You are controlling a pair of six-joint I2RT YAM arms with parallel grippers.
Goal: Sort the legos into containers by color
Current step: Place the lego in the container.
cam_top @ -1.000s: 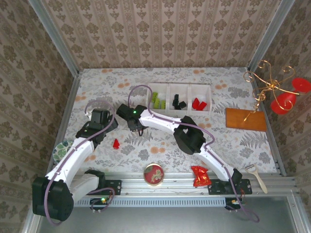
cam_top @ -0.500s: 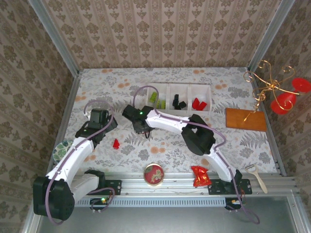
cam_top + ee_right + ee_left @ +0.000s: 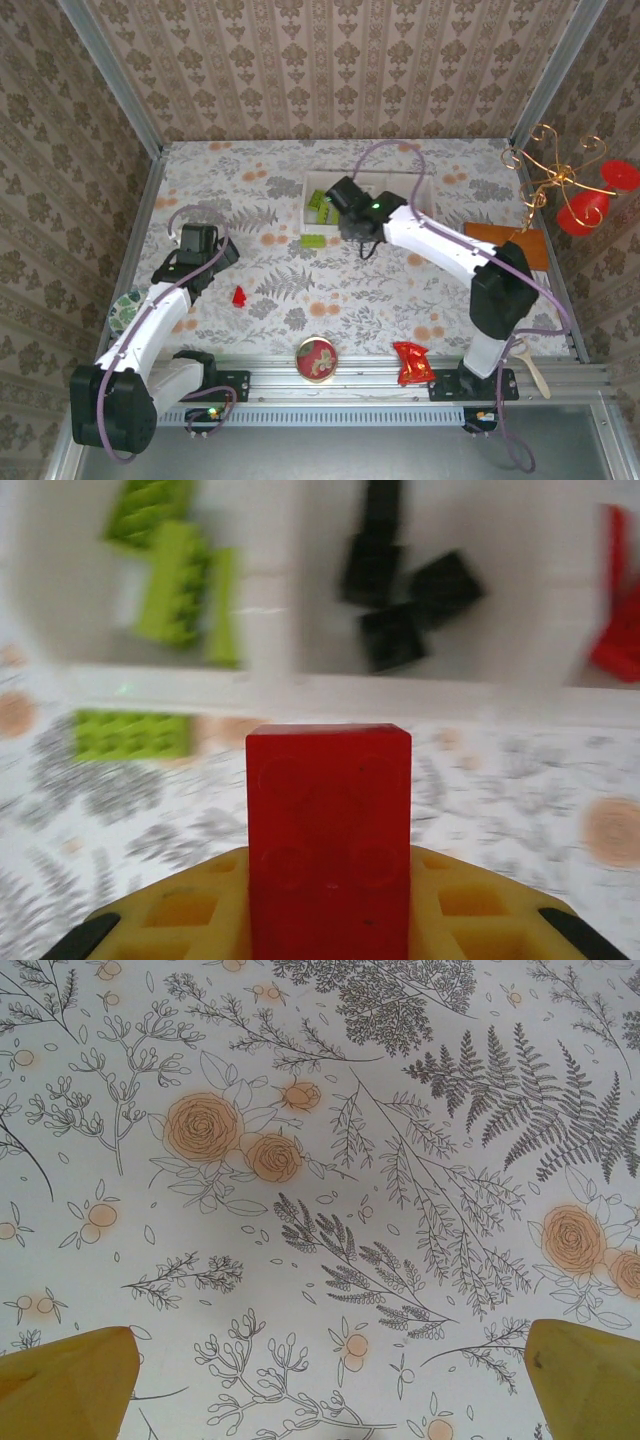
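Step in hand, judged: red brick being carried to tray. On table (image 3: 400, 290), white tray (image 3: 330, 692) is seen just ahead of R tool (image 3: 328, 910), clamped on held red lego (image 3: 328, 820). L tool (image 3: 320, 1380) is held wide open, empty. Next: rightward shift to red compartment (image 3: 575, 600) is needed, then release. Green lego (image 3: 313, 240) & loose red lego (image 3: 239, 296) are seen on table.

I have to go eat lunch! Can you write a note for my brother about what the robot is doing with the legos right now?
Left tool: open, empty, over bare cloth.
Right tool: shut on a red brick, by the near edge of the tray.
Done: green bricks in the left compartment, black bricks in the middle, red bricks in the right.
Left to do: put the held brick with the reds, then sort the loose green brick beside the tray and the loose red brick near the left tool.
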